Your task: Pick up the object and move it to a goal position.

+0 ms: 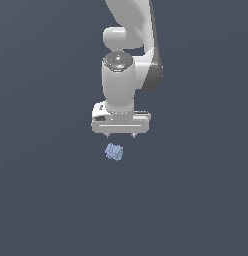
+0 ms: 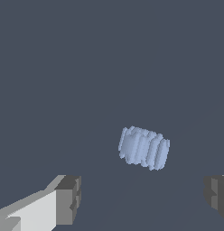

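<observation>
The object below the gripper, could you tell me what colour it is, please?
Pale blue, with ribbed ridges; the object shows best in the wrist view.

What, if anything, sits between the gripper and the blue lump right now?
Nothing visible. In the wrist view the open gripper has only bare dark surface between its fingertips and the pale blue object. In the exterior view the object lies apart from the gripper, untouched. No goal marker shows.

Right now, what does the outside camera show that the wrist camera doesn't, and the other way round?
Only the exterior view shows the white arm and the whole gripper hanging above the blue lump. Only the wrist view shows the lump's ribbed sides close up and the grey fingertips standing wide apart, nothing between them. Both show the lump ungrasped on the plain dark floor.
</observation>
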Motion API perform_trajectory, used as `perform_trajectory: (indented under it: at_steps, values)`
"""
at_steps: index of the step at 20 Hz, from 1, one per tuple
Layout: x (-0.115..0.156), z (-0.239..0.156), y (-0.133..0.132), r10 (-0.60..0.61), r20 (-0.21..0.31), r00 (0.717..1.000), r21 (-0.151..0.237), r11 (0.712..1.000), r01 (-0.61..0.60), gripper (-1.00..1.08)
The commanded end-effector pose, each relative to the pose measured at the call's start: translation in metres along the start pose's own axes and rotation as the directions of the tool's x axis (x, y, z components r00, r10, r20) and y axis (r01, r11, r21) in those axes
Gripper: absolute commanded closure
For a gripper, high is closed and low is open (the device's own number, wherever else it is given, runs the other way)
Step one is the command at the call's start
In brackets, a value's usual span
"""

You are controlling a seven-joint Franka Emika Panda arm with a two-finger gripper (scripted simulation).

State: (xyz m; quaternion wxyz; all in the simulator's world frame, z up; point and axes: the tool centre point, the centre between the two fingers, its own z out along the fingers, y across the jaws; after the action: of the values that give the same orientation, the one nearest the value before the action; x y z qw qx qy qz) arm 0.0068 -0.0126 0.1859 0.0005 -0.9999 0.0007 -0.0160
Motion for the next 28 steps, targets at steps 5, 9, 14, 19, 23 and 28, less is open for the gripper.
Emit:
perform_trajectory:
  at_steps: [5,9,14,19,23,28]
  values:
    - [-0.001,0.000,0.003,-0.003,0.000,1.000,0.000,1.000,0.003,-0.92]
    - [-0.003,-0.001,0.011,-0.007,0.000,1.000,0.001,1.000,0.007,-0.92]
    - [-0.004,-0.002,0.015,0.000,0.000,1.000,0.003,1.000,0.000,-0.92]
    - [-0.004,-0.001,0.015,-0.013,0.001,1.000,0.002,1.000,0.013,-0.92]
    - [-0.004,0.001,0.016,-0.045,0.002,0.999,0.001,0.999,0.045,-0.92]
    - [-0.004,0.006,0.017,-0.115,0.004,0.993,-0.001,0.993,0.115,-0.92]
